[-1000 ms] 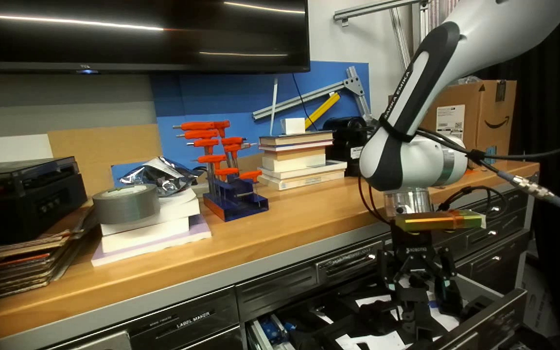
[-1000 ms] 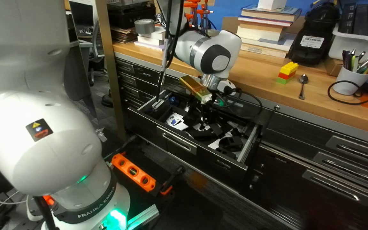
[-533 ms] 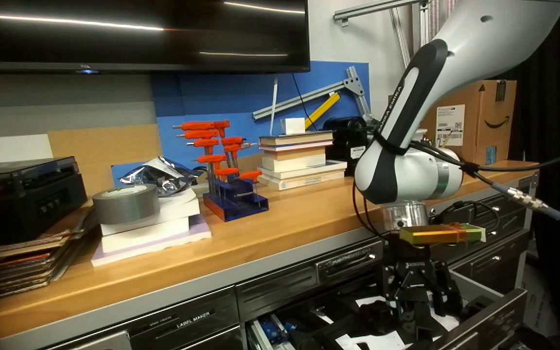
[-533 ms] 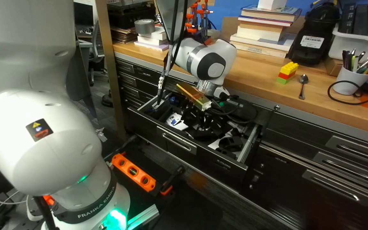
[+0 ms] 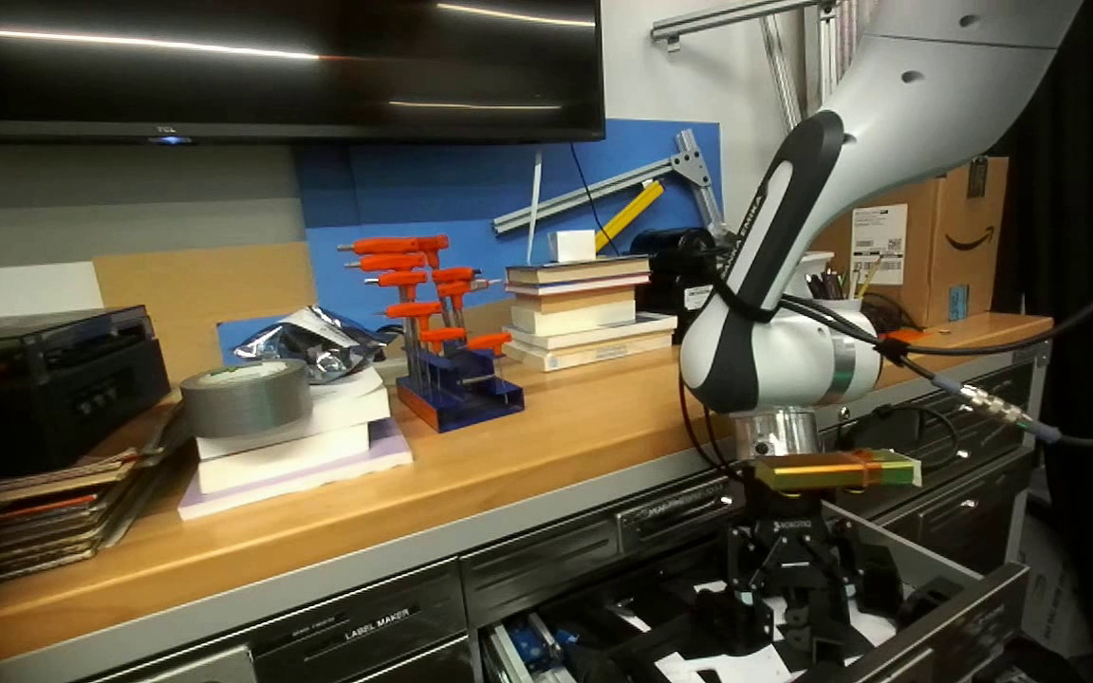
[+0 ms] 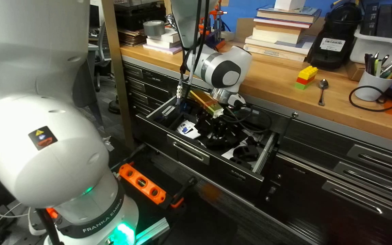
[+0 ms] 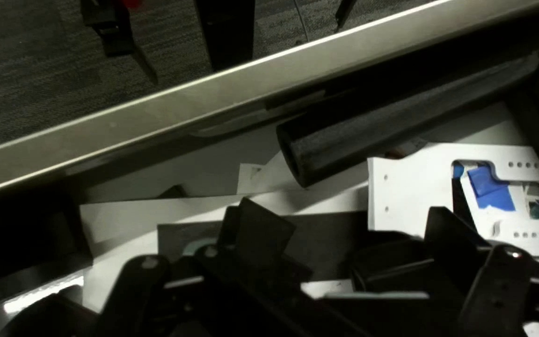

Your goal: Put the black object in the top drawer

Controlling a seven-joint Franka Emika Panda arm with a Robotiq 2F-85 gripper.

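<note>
Opening the top drawer (image 6: 223, 172) is done; our claw (image 7: 356, 227) is spread wide; we can't tell if the black object is in

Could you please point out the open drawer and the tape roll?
Open drawer (image 6: 222, 170): in an exterior view, on its front panel.
Tape roll (image 5: 245, 406): in an exterior view, on its outer side.

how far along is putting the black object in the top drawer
Done: the top drawer stands pulled open, with black parts inside. In hand: the gripper hangs low over it, jaws apart, nothing visibly clamped. Left: perhaps only backing out, but I can't tell which part is the black object, so its placement is unconfirmed.
</note>
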